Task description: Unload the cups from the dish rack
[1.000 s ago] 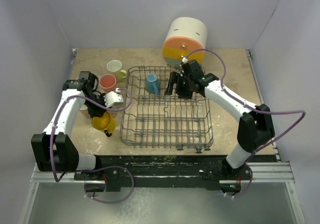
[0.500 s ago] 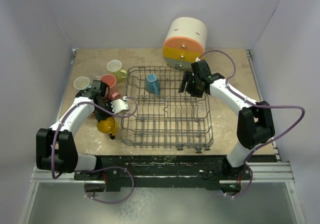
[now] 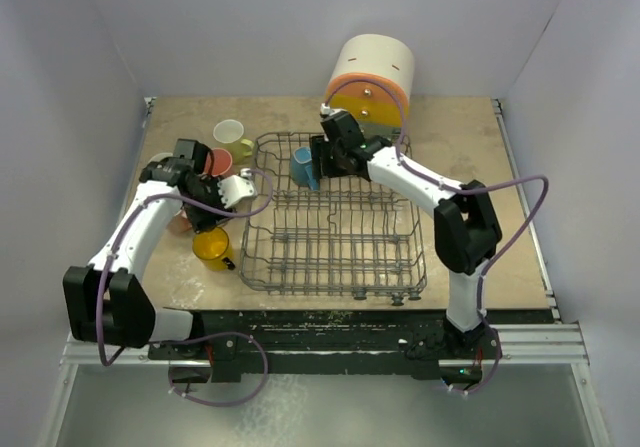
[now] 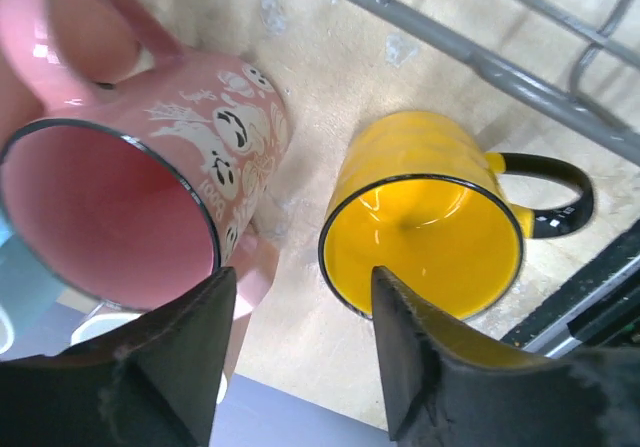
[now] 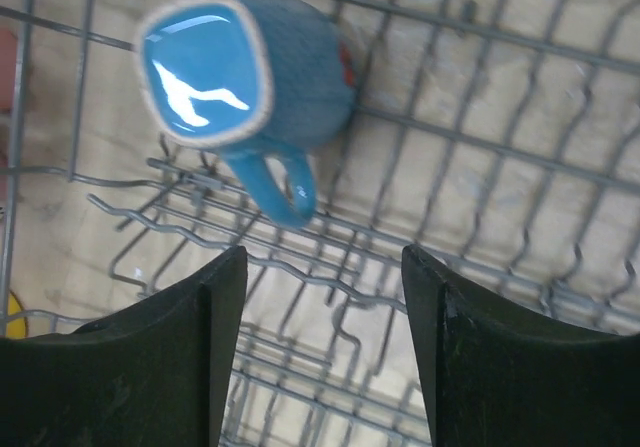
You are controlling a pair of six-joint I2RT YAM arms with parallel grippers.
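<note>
The grey wire dish rack [image 3: 418, 252] sits mid-table. One blue cup [image 3: 303, 168] lies tilted at its back left corner. My right gripper [image 3: 320, 157] hovers right beside that cup. In the right wrist view the blue cup [image 5: 240, 67] is above and left of the open right gripper [image 5: 322, 257], with only rack wires [image 5: 480, 147] between the fingers. My left gripper [image 3: 203, 210] is left of the rack. It stands open [image 4: 302, 277] over bare table between a pink cup [image 4: 150, 167] and a yellow cup [image 4: 430, 247], holding nothing. The yellow cup [image 3: 212, 248] stands by the rack's left side.
A big cream-and-orange cylinder [image 3: 368, 85] stands behind the rack. A lime-yellow cup [image 3: 231, 135] and a red cup [image 3: 217, 160] stand at the back left, and a cup with a white inside is partly hidden by my left arm. A rack wire [image 4: 520, 77] runs close to the yellow cup.
My left gripper has opened and let go of the yellow cup, which now rests on the table. My right arm has swung left across the rack to the blue cup.
</note>
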